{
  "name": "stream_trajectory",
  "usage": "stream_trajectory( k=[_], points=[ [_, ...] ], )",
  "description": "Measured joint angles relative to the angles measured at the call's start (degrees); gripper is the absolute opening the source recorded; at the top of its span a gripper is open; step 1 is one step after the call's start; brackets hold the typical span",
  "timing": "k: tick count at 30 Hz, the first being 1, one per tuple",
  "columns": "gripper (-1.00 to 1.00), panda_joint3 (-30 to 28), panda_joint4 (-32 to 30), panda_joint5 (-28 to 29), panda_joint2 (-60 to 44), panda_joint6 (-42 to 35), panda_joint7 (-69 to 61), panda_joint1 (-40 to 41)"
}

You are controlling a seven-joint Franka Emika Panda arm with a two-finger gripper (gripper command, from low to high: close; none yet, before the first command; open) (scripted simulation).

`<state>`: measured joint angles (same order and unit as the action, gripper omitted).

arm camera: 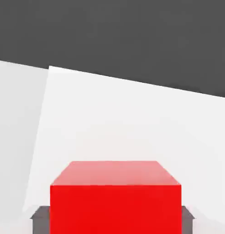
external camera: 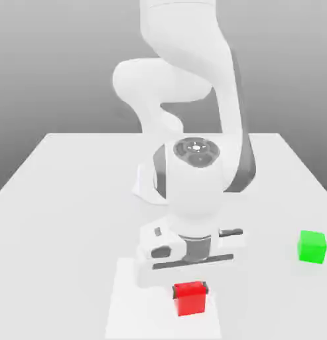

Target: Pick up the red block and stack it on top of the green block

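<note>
The red block point(external camera: 190, 300) sits low near the table's front edge, just under the arm's hand. My gripper point(external camera: 190, 291) reaches down over it, and one dark finger point(external camera: 205, 286) shows at the block's upper corner on the exterior view's right. In the hand view the red block point(arm camera: 115, 201) sits between my gripper point(arm camera: 113, 220), with a grey finger point(arm camera: 40, 220) flush against each side. The gripper is shut on the red block. I cannot tell whether the block rests on the table or hangs just above it. The green block point(external camera: 312, 246) stands alone on the table, far to the exterior view's right.
The white table point(external camera: 66, 199) stretches back to the arm's base point(external camera: 149, 182). A paler rectangular patch point(external camera: 136, 312) lies on the surface around the red block. Open surface lies between the two blocks.
</note>
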<state>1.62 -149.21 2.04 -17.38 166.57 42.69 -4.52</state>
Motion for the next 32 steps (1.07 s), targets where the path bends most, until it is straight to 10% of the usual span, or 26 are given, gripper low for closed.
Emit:
stream_trajectory(
  k=[9, 23, 29, 30, 32],
  points=[
    [-1.0, 2.95, -1.51, -1.29, 11.01, -9.51, -3.85, -0.51],
    [-1.0, 19.85, -0.48, -1.3, 15.94, -15.58, -38.27, -24.29],
    [-1.0, 16.02, 0.21, 7.89, 6.07, -7.08, -33.84, -26.79],
    [1.0, 15.27, 0.26, 8.67, 5.05, -6.16, -33.32, -27.39],
    [1.0, 15.27, 0.26, 8.67, 5.05, -6.16, -33.32, -27.39]
  ],
)
